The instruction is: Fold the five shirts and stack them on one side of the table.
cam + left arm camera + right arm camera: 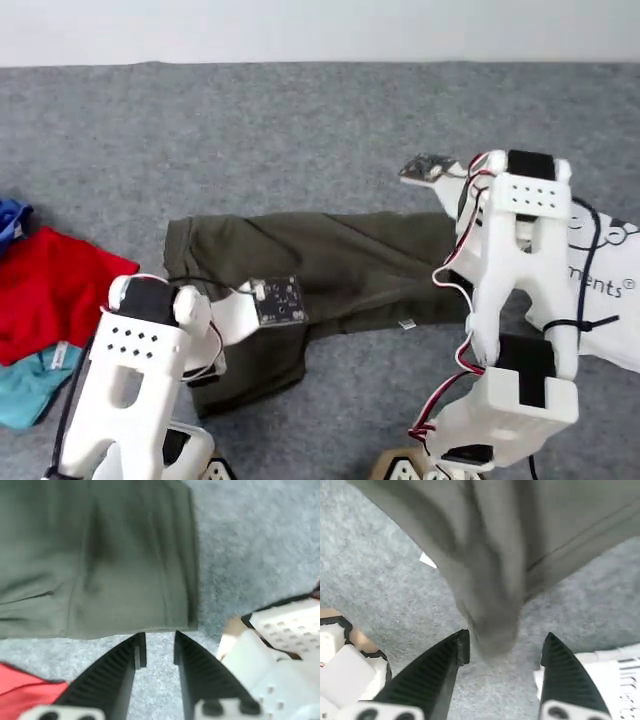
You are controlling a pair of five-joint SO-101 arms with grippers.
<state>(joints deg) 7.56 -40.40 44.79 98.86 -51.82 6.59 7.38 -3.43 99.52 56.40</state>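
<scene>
The olive shirt (330, 265) lies in the middle of the table (300, 130), its long axis from 9 to 3 o'clock in the high view. We see the left gripper (155, 647), fingers slightly apart and empty, just off its hem at 7 o'clock. The right gripper (506, 642), spread wide, faces a fold at the 3 o'clock end.

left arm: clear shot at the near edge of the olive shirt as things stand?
Likely yes. The left gripper is open, its fingertips right at the edge of the olive shirt, which lies flat on the grey mat with nothing across it there.
</scene>
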